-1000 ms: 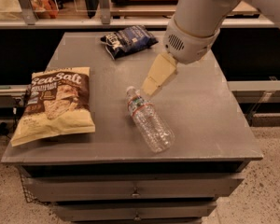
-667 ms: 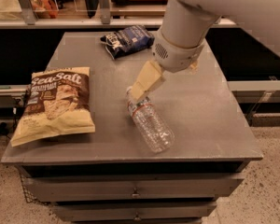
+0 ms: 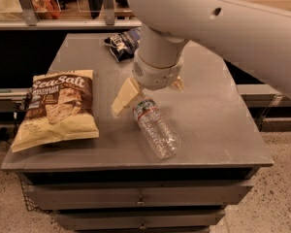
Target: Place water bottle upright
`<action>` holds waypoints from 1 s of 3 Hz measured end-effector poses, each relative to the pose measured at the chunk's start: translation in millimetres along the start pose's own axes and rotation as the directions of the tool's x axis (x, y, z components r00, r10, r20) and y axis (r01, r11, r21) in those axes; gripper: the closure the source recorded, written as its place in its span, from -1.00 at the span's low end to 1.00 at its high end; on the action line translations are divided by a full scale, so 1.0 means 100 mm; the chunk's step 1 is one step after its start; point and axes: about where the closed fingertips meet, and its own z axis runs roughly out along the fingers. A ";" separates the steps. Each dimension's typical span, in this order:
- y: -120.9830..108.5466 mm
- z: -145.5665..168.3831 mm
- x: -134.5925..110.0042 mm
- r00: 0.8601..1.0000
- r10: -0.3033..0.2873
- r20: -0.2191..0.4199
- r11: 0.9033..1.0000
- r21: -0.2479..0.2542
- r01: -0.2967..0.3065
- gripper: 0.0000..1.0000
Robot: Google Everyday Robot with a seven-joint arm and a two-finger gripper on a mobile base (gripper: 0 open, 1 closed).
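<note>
The water bottle (image 3: 156,128) is clear and ribbed with a white-red label band. It lies on its side on the grey table (image 3: 218,115), base toward the front edge and cap end hidden under the gripper. The gripper (image 3: 151,92) hangs from the big white arm (image 3: 223,23), low over the bottle's cap end. One cream finger (image 3: 125,97) stands to the left of the neck and the other (image 3: 178,84) to the right. The fingers are spread open, and I see no grip on the bottle.
A cream and brown Sea Salt chip bag (image 3: 56,108) lies flat at the table's left. A dark blue snack bag (image 3: 122,42) lies at the back, partly behind the arm. Drawers (image 3: 140,198) sit under the table top. A shelf rail (image 3: 63,23) runs behind.
The gripper has moved left and down, from beside the bottle's top to straddling its cap end. The bottle has not moved.
</note>
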 end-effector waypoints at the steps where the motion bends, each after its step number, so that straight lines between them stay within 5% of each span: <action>1: 0.10 0.15 -0.02 1.000 0.013 -0.014 1.000 0.022 -0.012 -1.00; 2: 0.13 0.21 -0.07 0.999 0.030 -0.014 0.998 0.049 -0.029 -0.63; 3: 0.10 0.19 -0.12 0.999 0.048 -0.004 0.996 0.077 -0.048 0.00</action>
